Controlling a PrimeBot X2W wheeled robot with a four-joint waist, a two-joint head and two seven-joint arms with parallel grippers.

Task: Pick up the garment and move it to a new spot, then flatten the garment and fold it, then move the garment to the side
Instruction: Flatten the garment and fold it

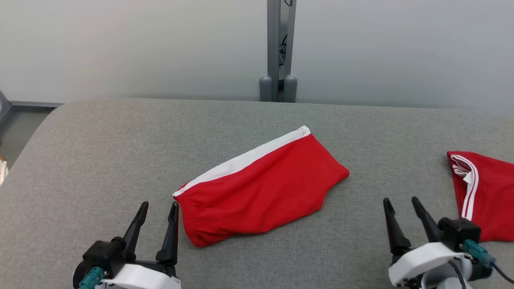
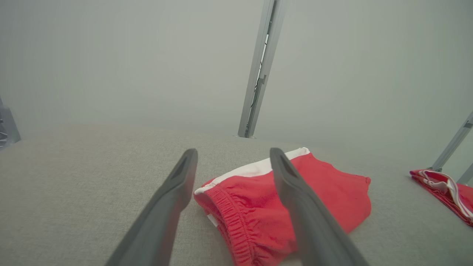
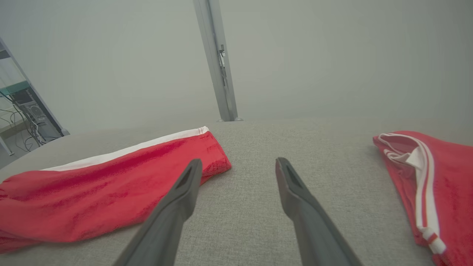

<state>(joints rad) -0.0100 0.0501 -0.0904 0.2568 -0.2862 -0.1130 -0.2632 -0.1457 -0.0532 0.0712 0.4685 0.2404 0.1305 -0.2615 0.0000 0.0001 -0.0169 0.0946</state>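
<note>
The garment (image 1: pixel 265 188), red shorts with a white side stripe, lies folded in half at the middle of the grey padded table (image 1: pixel 120 152); its elastic waistband end points toward the near left. My left gripper (image 1: pixel 159 205) is open just left of that waistband, apart from the cloth. In the left wrist view the garment (image 2: pixel 332 195) lies behind my open left gripper (image 2: pixel 233 152). My right gripper (image 1: pixel 400 200) is open over bare table to the garment's right. The right wrist view shows the garment (image 3: pixel 92 184) left of my open right gripper (image 3: pixel 238 161).
A second red garment (image 1: pixel 490 192) with white stripes lies at the table's right edge, close to my right gripper, and shows in both wrist views (image 2: pixel 443 188) (image 3: pixel 443 184). A grey metal post (image 1: pixel 279 48) stands behind the table's far edge against a pale wall.
</note>
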